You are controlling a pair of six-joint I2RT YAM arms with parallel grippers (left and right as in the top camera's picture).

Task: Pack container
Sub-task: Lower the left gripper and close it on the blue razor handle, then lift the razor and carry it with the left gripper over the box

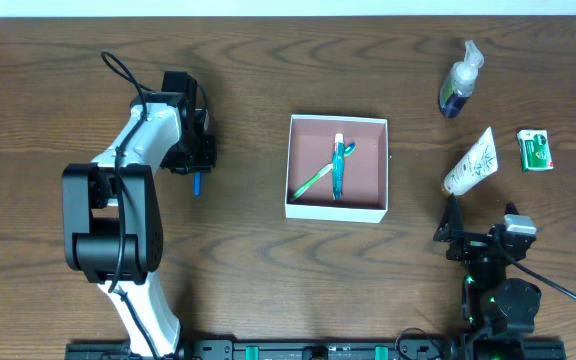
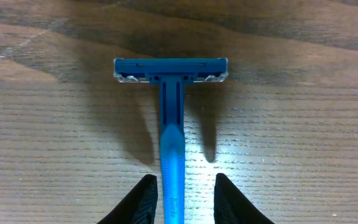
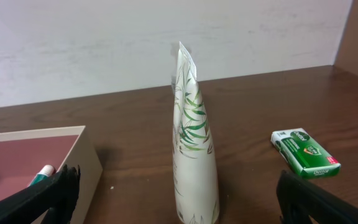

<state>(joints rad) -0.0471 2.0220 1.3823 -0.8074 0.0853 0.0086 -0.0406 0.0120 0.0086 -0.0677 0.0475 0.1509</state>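
Container [image 1: 337, 206] at the table's [image 1: 268, 80] centre holds only a toothbrush and a teal tube. Left jaws straddle a blue razor [image 2: 171, 124]; right jaws gape near the white tube [image 3: 194, 143]. Bottle [image 1: 459, 82] and green box [image 1: 535, 150] remain outside.

Dark brown wood-grain surface [image 1: 268, 270]. Pale, scuffed wall [image 3: 104, 43] runs behind its far edge. Bright light glares off the grain.

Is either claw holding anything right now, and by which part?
The left claw is part open around the blue plastic disposable razor's handle and holds nothing yet. The right claw is open and holds nothing.
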